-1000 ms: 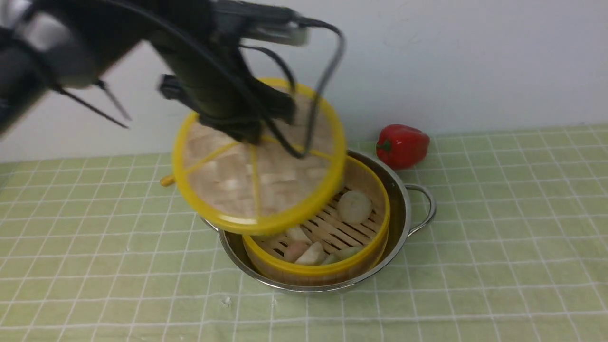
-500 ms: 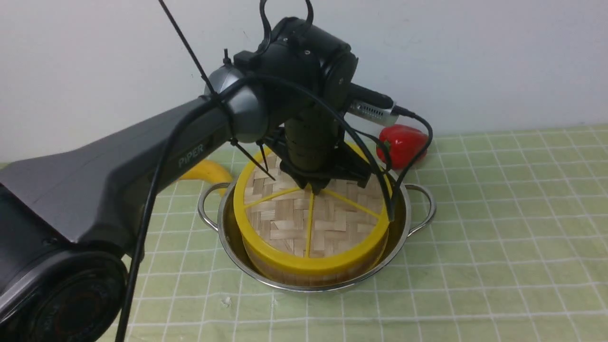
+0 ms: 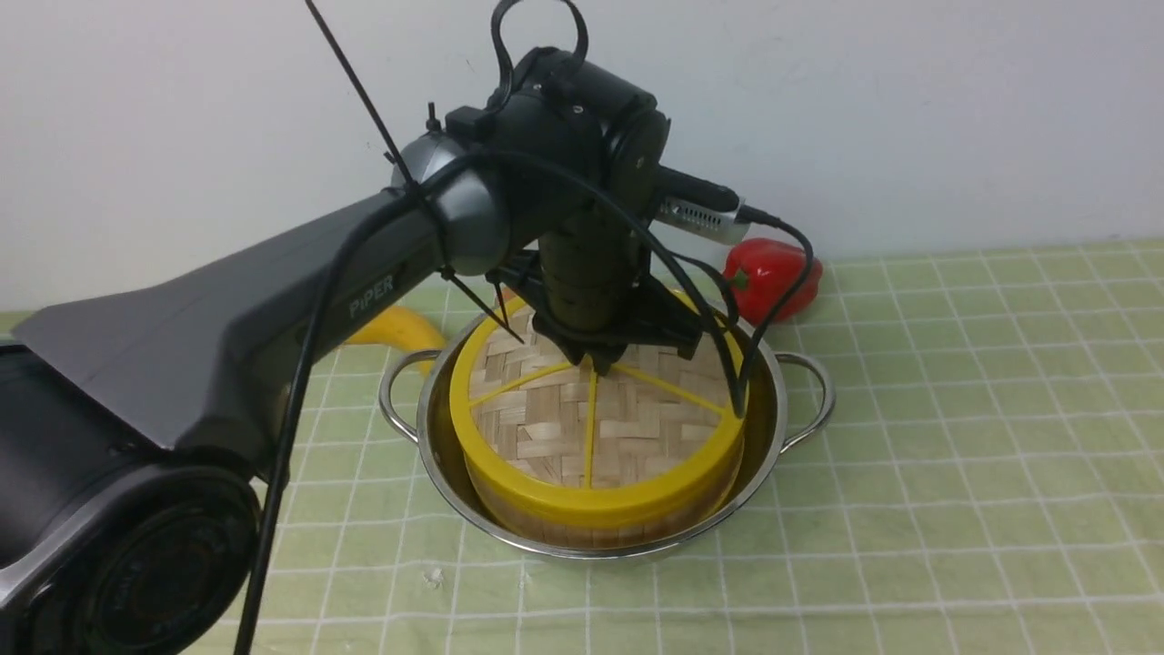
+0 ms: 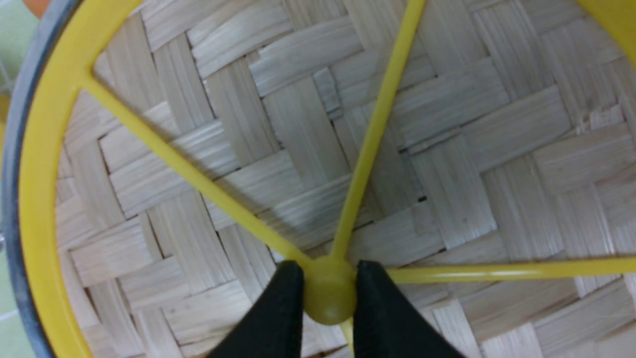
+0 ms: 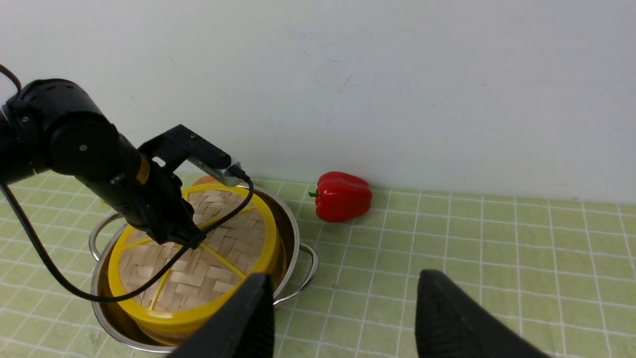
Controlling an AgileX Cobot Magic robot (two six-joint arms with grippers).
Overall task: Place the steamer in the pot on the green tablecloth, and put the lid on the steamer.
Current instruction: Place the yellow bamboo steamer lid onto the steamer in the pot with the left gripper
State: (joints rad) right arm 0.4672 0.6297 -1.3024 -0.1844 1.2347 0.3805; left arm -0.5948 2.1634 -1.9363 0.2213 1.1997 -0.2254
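The shiny steel pot (image 3: 773,428) stands on the green tablecloth (image 3: 955,455). The steamer (image 3: 582,528) sits inside the pot; only its bamboo wall shows. The woven lid (image 3: 591,437) with yellow rim and spokes lies flat on the steamer. My left gripper (image 3: 596,362) is shut on the lid's centre knob (image 4: 328,293), its black fingers (image 4: 285,303) on either side. The lid (image 5: 198,268) and pot (image 5: 293,233) also show in the right wrist view. My right gripper (image 5: 343,298) is open and empty, held above the cloth to the pot's right.
A red toy pepper (image 3: 773,277) lies behind the pot to the right, near the wall. A yellow banana (image 3: 391,329) lies behind the pot to the left, partly hidden by my left arm. An orange thing (image 5: 206,180) peeks out behind the pot.
The lid came down from a tilted hold above the pot and now lies flat on the steamer, covering the buns. My left gripper stays on the knob.
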